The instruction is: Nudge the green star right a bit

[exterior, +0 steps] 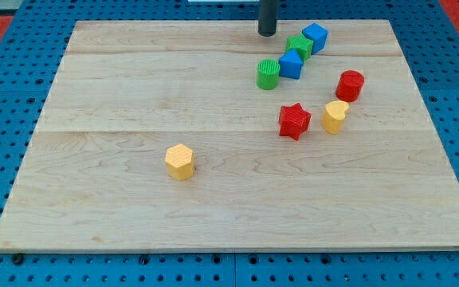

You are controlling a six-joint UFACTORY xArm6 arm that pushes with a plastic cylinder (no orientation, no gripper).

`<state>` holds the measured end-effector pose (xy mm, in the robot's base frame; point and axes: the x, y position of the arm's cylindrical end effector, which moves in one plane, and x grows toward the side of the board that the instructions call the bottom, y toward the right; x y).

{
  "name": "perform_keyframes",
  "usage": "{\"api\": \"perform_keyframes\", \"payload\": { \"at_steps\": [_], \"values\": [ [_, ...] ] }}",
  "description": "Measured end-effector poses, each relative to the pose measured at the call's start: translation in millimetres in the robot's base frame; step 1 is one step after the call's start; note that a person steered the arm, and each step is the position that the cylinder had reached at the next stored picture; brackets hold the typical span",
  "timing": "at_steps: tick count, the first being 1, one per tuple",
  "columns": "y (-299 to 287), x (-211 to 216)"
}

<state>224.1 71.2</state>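
Observation:
The green star (300,45) sits near the view's top, right of centre, wedged between two blue blocks: a blue cube (315,36) at its upper right and a blue block (291,64) at its lower left. My tip (268,33) stands on the board just to the upper left of the green star, a short gap away from it. A green cylinder (268,74) stands left of the lower blue block, touching it.
A red cylinder (350,84), a yellow block (335,116) and a red star (294,121) lie below and right of the cluster. A yellow hexagonal block (179,162) sits alone left of centre. The wooden board (94,96) rests on a blue perforated table.

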Motion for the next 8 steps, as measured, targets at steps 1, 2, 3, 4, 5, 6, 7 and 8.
{"api": "perform_keyframes", "payload": {
  "at_steps": [1,2,3,4,5,6,7,8],
  "values": [
    [43,0],
    [77,0],
    [64,0],
    [14,0],
    [-24,7],
    [-16,10],
    [-2,23],
    [14,37]
  ]
}}
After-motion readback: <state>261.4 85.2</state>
